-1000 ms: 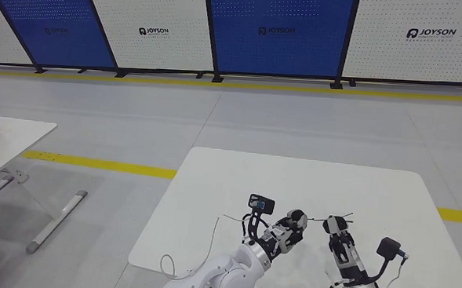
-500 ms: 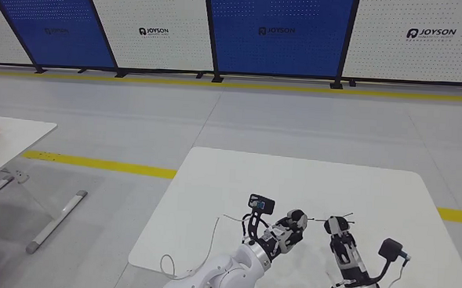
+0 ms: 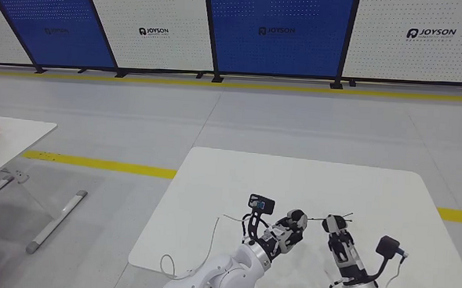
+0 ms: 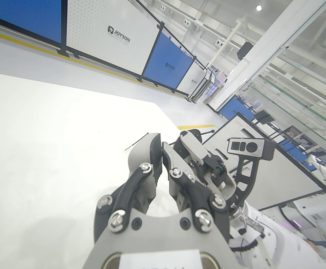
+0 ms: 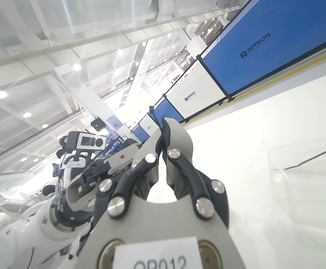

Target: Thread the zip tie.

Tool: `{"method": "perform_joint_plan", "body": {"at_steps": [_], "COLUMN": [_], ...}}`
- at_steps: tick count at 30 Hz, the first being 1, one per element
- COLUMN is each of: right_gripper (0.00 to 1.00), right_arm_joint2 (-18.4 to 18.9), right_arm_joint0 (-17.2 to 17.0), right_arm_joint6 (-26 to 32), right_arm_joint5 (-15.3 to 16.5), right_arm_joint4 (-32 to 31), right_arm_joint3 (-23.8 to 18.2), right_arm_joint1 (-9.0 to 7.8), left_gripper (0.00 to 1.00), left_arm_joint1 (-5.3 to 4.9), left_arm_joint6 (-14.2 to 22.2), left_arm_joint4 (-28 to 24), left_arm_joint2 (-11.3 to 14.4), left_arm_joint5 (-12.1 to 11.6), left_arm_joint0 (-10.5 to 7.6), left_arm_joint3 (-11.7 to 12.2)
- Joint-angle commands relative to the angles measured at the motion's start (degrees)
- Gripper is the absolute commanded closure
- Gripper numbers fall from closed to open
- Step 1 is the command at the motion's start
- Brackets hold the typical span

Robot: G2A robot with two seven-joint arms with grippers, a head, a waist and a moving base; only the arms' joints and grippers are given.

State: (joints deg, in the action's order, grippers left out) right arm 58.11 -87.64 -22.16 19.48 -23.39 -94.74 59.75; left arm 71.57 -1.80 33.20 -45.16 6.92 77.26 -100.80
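White arms (image 3: 232, 274), grey jaws, black linkages (image 4: 132, 178), silver screws (image 4: 116, 220).

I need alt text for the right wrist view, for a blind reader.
The right hand is shut on a thin black plastic zip tie, whose end sticks out past the fingertips. A white table lies beyond; the left arm is alongside.

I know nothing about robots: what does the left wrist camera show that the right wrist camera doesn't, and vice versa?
Only the left wrist view: the left pincer close up, tips together, with a black strand poking out beside them, plus the right arm's camera. Only the right wrist view: a strand at the right edge, plus the left arm's camera. Both: the right pincer shut on the zip tie, that white table and the blue and white panels.
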Motion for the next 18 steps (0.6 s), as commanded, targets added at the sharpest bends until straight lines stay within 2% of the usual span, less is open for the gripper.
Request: {"method": "perform_joint_plan", "body": {"at_steps": [1,12,18], "right_gripper": [1.0,1.0,1.0], "right_arm_joint2": [-0.09,-0.85,-0.83], "right_arm_joint0": [0.07,1.11,1.34], "right_arm_joint6": [-0.05,1.55,3.24], "right_arm_joint5": [0.0,0.0,0.0], "right_arm_joint4": [-0.11,-0.09,1.99], "right_arm_joint3": [0.07,0.6,-0.56], "right_arm_joint1": [-0.03,-0.04,-0.22], "left_gripper": [1.0,1.0,1.0], "left_arm_joint1": [0.0,0.01,0.19], "left_arm_joint6": [0.0,0.04,2.0], "left_arm_joint4": [0.0,-0.2,-6.82], "left_arm_joint2": [0.0,0.02,-1.65], "left_arm_joint5": [0.0,-0.11,-2.89], "left_arm_joint0": [0.0,0.06,0.52], "left_arm_joint3": [0.0,-0.03,-0.34]}}
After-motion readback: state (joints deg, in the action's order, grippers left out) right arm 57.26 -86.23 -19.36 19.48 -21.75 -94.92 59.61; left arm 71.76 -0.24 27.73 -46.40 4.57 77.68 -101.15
